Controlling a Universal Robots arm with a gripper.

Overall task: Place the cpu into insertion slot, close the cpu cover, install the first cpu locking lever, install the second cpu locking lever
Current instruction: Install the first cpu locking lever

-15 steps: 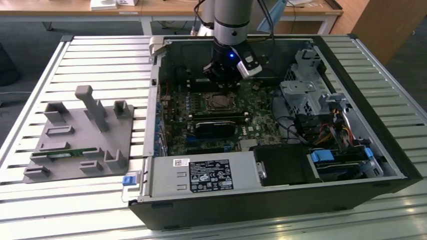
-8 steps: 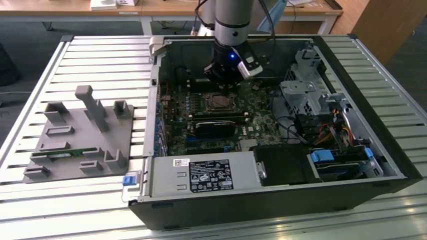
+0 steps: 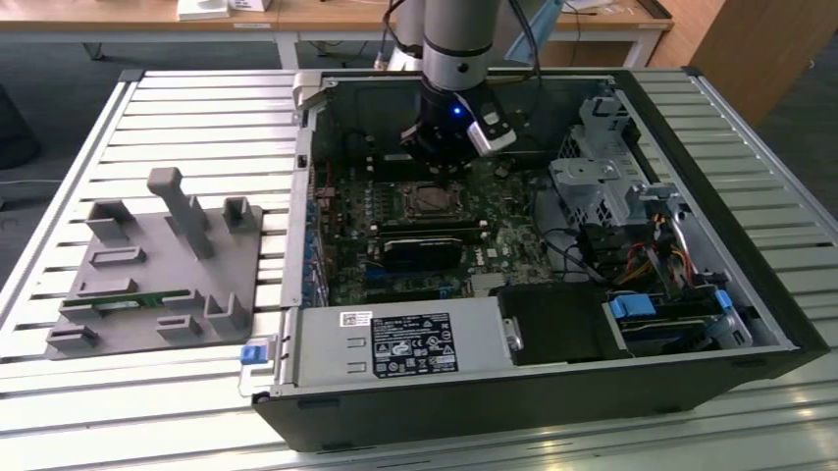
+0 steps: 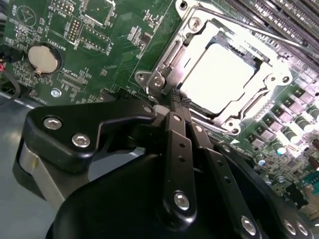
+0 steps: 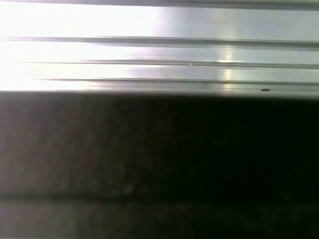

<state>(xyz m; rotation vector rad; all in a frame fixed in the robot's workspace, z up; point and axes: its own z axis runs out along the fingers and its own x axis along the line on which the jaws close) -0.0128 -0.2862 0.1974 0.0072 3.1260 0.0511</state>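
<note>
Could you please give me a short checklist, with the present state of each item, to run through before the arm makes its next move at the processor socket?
1. Chip seated in the socket: ok, its pale top lies flat inside.
2. Cover down over the chip: ok, the metal frame lies around it.
3. Gripper at the cover's edge: ok, fingers together, tips beside the frame.
4. Gripper free of load: ok, nothing between the fingers.
5. Locking levers latched: cannot tell.
6. Computer case wall away from the arm: ok in the exterior view.

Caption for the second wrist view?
Shut claw at the edge of the cpu cover, closed over the seated cpu.
</note>
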